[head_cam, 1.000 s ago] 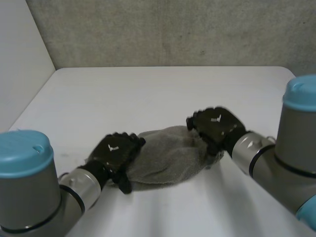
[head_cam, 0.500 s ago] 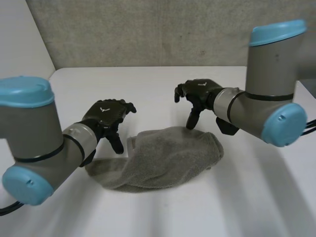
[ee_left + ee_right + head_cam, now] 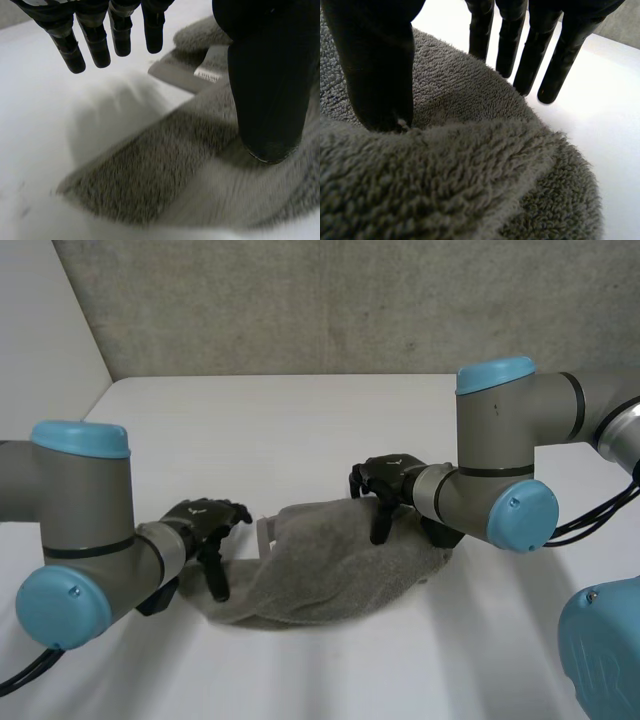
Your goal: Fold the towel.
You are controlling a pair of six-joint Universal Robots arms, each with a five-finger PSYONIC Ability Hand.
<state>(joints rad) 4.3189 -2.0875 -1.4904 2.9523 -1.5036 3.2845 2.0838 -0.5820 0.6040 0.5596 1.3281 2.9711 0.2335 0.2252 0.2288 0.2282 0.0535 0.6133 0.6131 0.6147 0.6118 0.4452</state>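
Lying bunched on the white table (image 3: 300,420) just ahead of the robot, the grey towel (image 3: 330,575) had its long axis roughly from 9 to 3 o'clock, taking 12 as straight away toward the wall (image 3: 330,300), with the 3 o'clock end a little farther off than the 9 o'clock end. Nearest, the left hand (image 3: 205,523) stood over the 9 o'clock end. The left fingers (image 3: 97,47) were straight and well apart from the thumb, hanging above bare table just off the cloth. The left thumb (image 3: 270,90) pointed down with its tip on the pile, so it clamped nothing. A pale label (image 3: 210,75) showed on the towel just beyond that thumb. Farther out, the right hand (image 3: 390,478) stood over the towel's far edge at about 2 o'clock. Its right thumb (image 3: 380,70) was planted on the terry and the right fingers (image 3: 511,45) were straight and apart from it, reaching past a raised ridge of cloth toward the rim, so it gripped nothing either. With one hand at each end and the towel between them, the coming fold seemed to turn on that 9-to-3 line, each hand needing an edge at its own end. The bunched cloth left the true corners hard to tell.
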